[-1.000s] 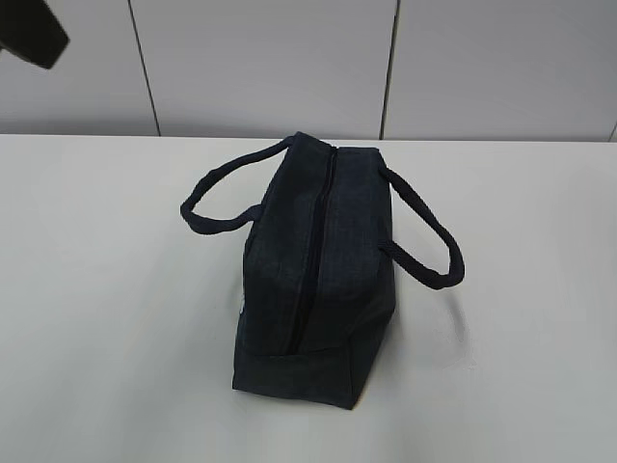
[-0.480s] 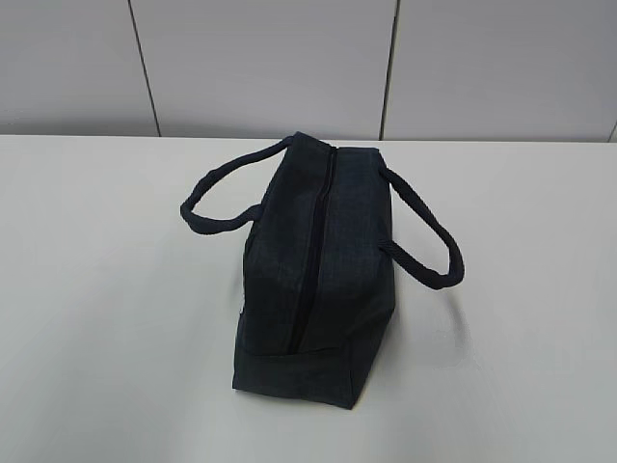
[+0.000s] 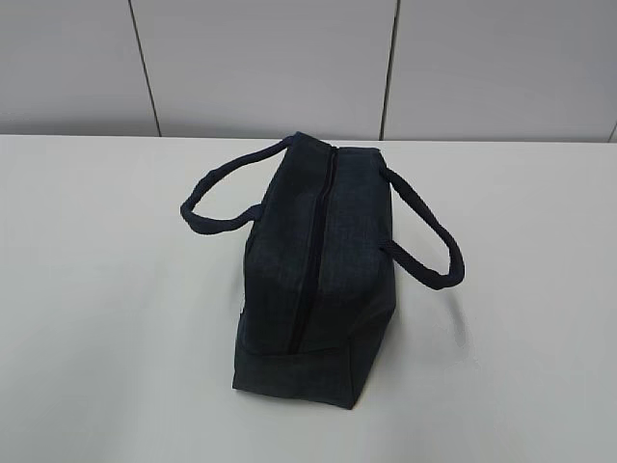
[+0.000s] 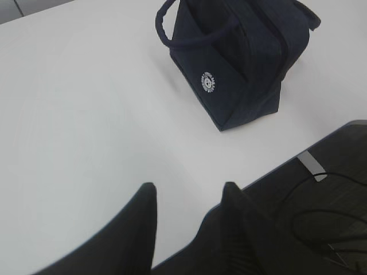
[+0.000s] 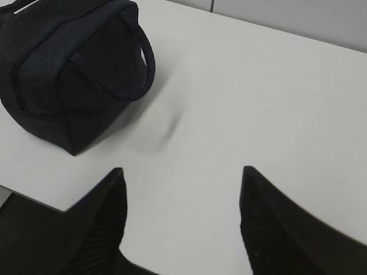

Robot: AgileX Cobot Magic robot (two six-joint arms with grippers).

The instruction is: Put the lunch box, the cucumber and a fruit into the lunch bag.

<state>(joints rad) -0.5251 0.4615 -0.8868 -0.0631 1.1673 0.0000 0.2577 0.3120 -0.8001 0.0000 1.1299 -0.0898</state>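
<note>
The dark navy lunch bag point(image 3: 318, 270) stands on the white table with its top zipper point(image 3: 310, 260) shut and both loop handles flopped outward. My left wrist view shows the lunch bag point(image 4: 241, 63) from the side, its white round logo point(image 4: 209, 82) facing me. My left gripper point(image 4: 189, 189) is open and empty, well short of the bag, over the table's front edge. My right gripper point(image 5: 182, 171) is open wider, also empty, with the lunch bag point(image 5: 63, 69) off to its upper left. The lunch box, cucumber and fruit are out of view. Neither gripper shows in the exterior view.
The table's front edge point(image 4: 275, 166) runs diagonally under my left gripper, with a dark floor and cables point(image 4: 321, 217) beyond it. Grey wall panels point(image 3: 260, 68) stand behind the table.
A dark piece of arm at the exterior view's top left corner has gone out of view. The bag has not moved.
</note>
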